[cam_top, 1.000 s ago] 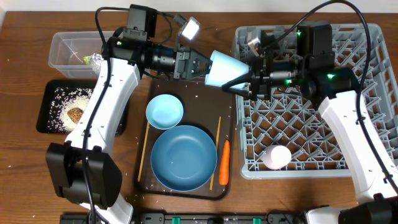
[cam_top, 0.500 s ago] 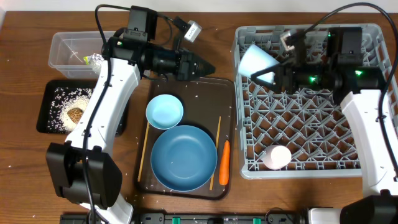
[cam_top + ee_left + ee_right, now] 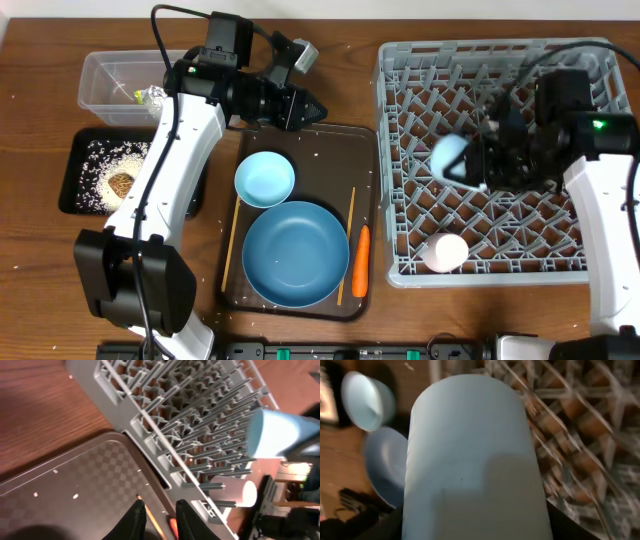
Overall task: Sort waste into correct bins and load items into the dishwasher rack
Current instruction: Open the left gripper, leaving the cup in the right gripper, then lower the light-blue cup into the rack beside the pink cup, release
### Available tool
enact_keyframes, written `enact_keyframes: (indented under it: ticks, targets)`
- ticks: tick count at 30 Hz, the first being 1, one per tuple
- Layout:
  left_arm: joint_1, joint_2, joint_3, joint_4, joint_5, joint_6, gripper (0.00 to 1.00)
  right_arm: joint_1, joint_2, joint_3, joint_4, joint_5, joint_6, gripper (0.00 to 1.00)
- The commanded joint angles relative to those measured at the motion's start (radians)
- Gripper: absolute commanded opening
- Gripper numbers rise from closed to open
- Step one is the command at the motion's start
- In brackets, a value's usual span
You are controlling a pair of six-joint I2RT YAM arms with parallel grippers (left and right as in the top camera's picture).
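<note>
My right gripper [image 3: 478, 165] holds the blue cup [image 3: 450, 158] over the rack [image 3: 400, 62]; my left gripper [image 3: 159, 506], jaws narrowly apart and empty, hovers above the brown tray [image 3: 75, 475].

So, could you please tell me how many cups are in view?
2: a light-blue cup in the right pincer over the rack, and a pale pink cup lying in the rack's near-left corner.

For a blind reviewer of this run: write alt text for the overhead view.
The right tool holds a light-blue cup over the grey dishwasher rack, where a pale pink cup lies. The left tool hovers empty at the far edge of the brown tray, which carries a blue plate, a small bowl, chopsticks and a carrot.
</note>
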Motion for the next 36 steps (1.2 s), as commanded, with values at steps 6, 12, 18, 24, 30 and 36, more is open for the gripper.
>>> enact_keyframes:
  ticks: [6,12,18,24,30,36]
  targets:
    - [-0.002,0.004,-0.029,-0.001,-0.061,-0.001,0.22,-0.005,-0.021,0.145,-0.248,0.339,0.078,0.45]
    - [-0.002,0.004,-0.037,-0.002,-0.065,-0.001,0.22,-0.015,-0.021,0.193,-0.329,0.382,0.097,0.45]
    - [-0.002,0.004,-0.066,-0.002,-0.144,-0.001,0.22,-0.036,-0.013,0.183,-0.329,0.388,0.104,0.43]
    - [-0.002,0.004,-0.094,-0.001,-0.216,-0.001,0.22,-0.034,0.029,0.175,-0.329,0.379,0.130,0.42]
    - [-0.002,0.004,-0.096,-0.002,-0.271,-0.001,0.22,-0.031,0.085,0.117,-0.323,0.357,0.156,0.40]
    - [-0.002,0.004,-0.096,-0.003,-0.270,-0.001,0.22,-0.021,0.130,0.064,-0.317,0.329,0.156,0.39]
